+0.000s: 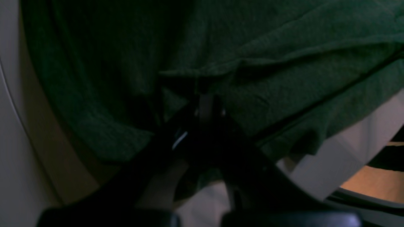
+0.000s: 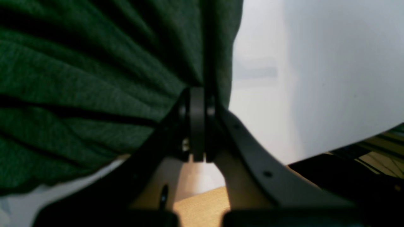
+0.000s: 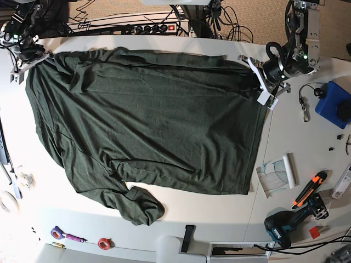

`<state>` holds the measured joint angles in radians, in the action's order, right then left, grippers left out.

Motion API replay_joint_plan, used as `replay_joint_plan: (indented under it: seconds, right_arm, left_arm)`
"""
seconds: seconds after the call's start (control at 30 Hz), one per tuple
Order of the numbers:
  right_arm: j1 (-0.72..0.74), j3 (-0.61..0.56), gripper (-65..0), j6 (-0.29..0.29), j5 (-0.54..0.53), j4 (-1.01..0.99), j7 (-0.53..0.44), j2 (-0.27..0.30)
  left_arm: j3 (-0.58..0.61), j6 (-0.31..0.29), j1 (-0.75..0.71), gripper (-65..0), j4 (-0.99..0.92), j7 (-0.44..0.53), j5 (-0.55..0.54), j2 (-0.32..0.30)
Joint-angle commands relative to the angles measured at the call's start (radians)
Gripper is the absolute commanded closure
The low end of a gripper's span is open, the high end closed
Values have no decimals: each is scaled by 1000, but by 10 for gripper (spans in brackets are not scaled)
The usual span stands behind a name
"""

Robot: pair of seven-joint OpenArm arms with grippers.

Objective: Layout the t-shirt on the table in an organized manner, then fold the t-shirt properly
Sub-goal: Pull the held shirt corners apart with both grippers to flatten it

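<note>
T-shirt (image 3: 148,120) spread out | left pincer (image 1: 205,105) clamped on edge | right pincer (image 2: 198,96) clamped on edge

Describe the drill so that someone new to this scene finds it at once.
The green shirt covers most of the table. Off its edge, in the base view's lower right corner, tools lie scattered. The drill is the bulky teal and black one, just below the slim orange and black knife.
</note>
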<state>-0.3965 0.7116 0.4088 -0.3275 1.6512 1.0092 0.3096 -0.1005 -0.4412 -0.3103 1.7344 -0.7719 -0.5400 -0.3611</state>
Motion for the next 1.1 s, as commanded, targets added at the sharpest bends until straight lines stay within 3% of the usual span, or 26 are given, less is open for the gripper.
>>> replay_joint_plan:
  seconds: [0.0,0.43,0.8,1.0,1.07]
  right_arm:
    - [-10,3,0,6,-4,1,37,6]
    - [-5,3,0,7,-24,1,31,6]
    - [1,3,0,21,-24,1,29,6]
    - [1,3,0,21,-25,1,34,6]
    - [1,3,-74,22,-32,1,34,6]
  left_arm:
    - [6,26,-42,0,-24,-179,117,-13]
    - [5,26,-60,0,-11,-216,105,-13]
    - [-112,-5,-77,0,79,-238,-10,-13]
    - [-118,-18,-77,0,79,-233,-51,-13]
    - [-118,-35,-77,-91,79,-233,-72,-13]
